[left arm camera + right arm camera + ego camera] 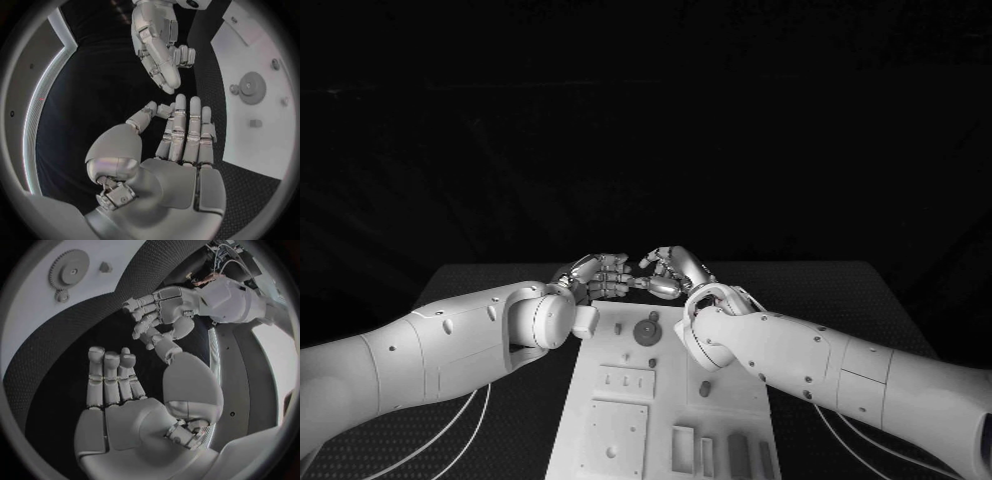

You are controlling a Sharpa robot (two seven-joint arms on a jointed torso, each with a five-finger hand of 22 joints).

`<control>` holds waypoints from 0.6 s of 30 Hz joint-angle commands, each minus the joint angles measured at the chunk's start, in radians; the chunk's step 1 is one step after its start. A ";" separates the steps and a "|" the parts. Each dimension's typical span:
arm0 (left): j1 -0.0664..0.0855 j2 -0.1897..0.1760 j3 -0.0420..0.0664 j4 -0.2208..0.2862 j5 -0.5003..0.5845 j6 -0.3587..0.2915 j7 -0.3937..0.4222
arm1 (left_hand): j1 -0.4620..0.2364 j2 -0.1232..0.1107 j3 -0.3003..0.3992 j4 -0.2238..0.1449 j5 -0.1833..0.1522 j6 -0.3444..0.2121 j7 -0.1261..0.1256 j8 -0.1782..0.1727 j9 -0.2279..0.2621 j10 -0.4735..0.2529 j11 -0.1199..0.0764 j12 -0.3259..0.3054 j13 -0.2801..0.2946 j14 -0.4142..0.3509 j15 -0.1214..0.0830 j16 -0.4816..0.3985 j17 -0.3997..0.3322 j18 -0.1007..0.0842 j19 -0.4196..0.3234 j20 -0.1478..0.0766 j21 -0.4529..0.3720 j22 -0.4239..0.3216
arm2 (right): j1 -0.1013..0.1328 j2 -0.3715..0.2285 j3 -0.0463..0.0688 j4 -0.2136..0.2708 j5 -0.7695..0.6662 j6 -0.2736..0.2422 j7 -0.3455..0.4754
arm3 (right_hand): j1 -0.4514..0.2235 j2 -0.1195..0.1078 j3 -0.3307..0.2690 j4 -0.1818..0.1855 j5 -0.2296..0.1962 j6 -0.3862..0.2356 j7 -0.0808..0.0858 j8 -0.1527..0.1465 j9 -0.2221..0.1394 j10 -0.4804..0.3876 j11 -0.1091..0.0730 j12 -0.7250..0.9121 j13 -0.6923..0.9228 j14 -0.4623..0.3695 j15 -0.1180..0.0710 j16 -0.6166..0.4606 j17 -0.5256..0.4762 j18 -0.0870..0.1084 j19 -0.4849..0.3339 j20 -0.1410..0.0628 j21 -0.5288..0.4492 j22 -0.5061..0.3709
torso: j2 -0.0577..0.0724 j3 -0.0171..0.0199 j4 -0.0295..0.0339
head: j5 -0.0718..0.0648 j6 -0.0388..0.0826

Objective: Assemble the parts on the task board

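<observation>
The white task board lies lengthwise in the middle of the table. A round gear sits near its far end; the same gear has small pegs beside it. Both hands hover just beyond the board's far end, facing each other with fingertips nearly touching. My left hand has straight, spread fingers and an empty palm. My right hand is likewise spread, with nothing in it. Each wrist view also shows the other hand: the right hand and the left hand.
The board's near half carries square recessed blocks and several upright slots. Thin cables trail from the left arm over the black mat. The board's far end lies between the two wrists.
</observation>
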 commanded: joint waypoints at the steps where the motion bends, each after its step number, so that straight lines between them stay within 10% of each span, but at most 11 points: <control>1: 0.001 0.004 0.001 0.007 0.008 -0.001 0.015 | 0.004 -0.003 -0.004 0.000 0.003 0.007 0.002 0.000 0.001 0.007 0.001 -0.007 -0.001 0.000 -0.002 0.000 -0.001 -0.015 0.007 -0.003 0.004 0.018 | 0.000 0.010 0.000 0.002 0.049 -0.026 0.007 | -0.005 0.002 0.004 0.003 -0.006 0.192 -0.050 0.009 0.006 -0.117 -0.058 0.006 -0.002 0.037 -0.027 0.006 -0.001 0.032 0.014 -0.004 0.009 0.004 | 0.001 0.0013 0.0004 | -0.001 -0.002; 18: 0.001 0.011 0.001 0.014 0.008 0.001 0.009 | 0.006 -0.003 -0.004 -0.001 0.003 0.008 0.002 -0.001 -0.001 0.008 0.001 -0.010 -0.002 -0.004 0.000 -0.005 -0.005 -0.015 0.006 -0.002 0.002 0.018 | 0.000 0.022 0.000 0.000 0.076 -0.077 0.084 | 0.021 0.005 0.046 -0.018 -0.011 0.237 -0.074 0.043 0.043 -0.068 -0.083 0.032 0.005 0.079 -0.051 0.036 0.011 0.032 0.056 -0.033 0.045 0.014 | 0.000 0.0019 -0.0003 | 0.002 -0.003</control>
